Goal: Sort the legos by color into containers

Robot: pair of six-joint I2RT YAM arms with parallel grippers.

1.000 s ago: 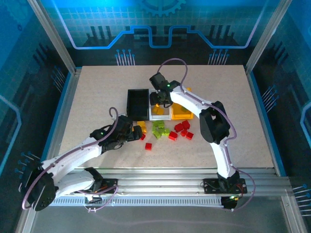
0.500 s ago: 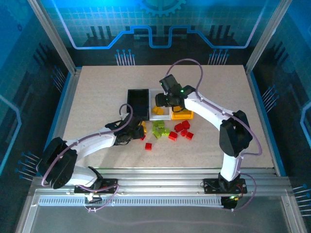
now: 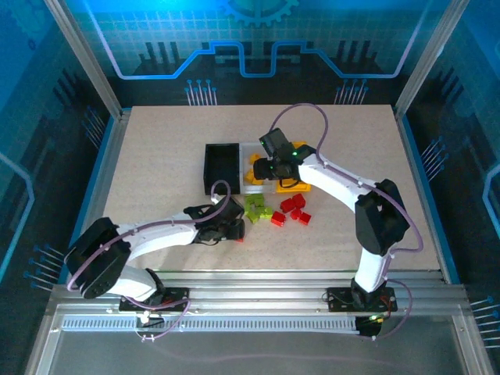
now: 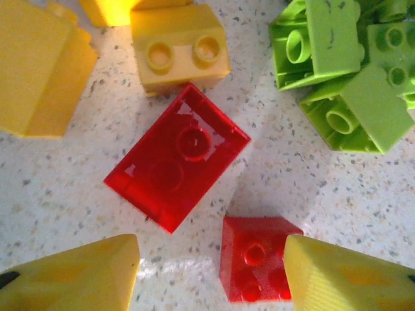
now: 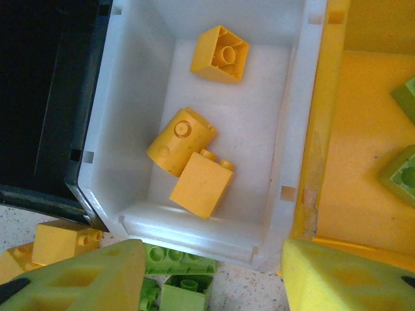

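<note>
Legos: loose pile on tabletop, centre of top view. I see left end effector spread, straddling small red brick at bottom of its wrist view. Finger at lower right meets brick's edge, gap on other side. Larger red brick just above, lime green bricks upper right. Right end effector spread, nothing between its pads, over near rim of white bin holding three yellow bricks. Black bin at left, yellow bin at right.
</note>
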